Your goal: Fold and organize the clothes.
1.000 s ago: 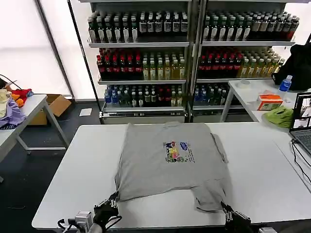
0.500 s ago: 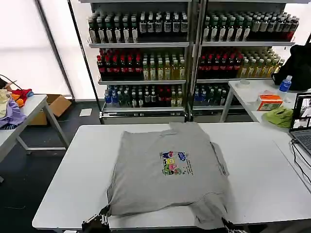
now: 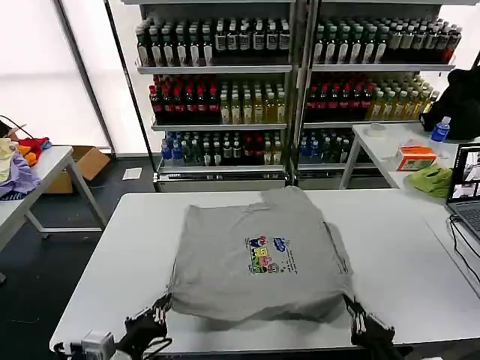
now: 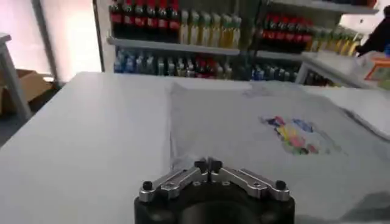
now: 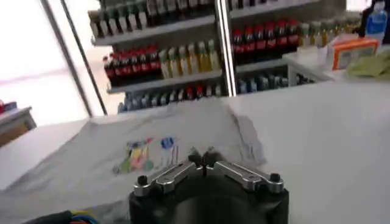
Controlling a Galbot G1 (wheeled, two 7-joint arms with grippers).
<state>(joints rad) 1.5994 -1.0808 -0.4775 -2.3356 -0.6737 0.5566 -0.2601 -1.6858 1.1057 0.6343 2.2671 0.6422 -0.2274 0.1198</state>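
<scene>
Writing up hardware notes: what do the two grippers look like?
Both match: the left gripper and right gripper have a rounded black body, silver metal linkage arms with dark pivot screws, and small black fingertips. Multicoloured wires show beside the right one's body.

1. The shirt (image 3: 259, 262) is made of soft grey cloth, matt, with a coloured print (image 3: 268, 254) on it.
2. The table (image 3: 112, 255) is seen as smooth, white and a little shiny.
3. The left gripper (image 4: 208, 165) is made of silver metal fingers (image 4: 173, 181) on black plastic.
4. The right gripper (image 5: 203, 156) looks the same.
5. The bottles (image 3: 217, 37) look glossy.
</scene>
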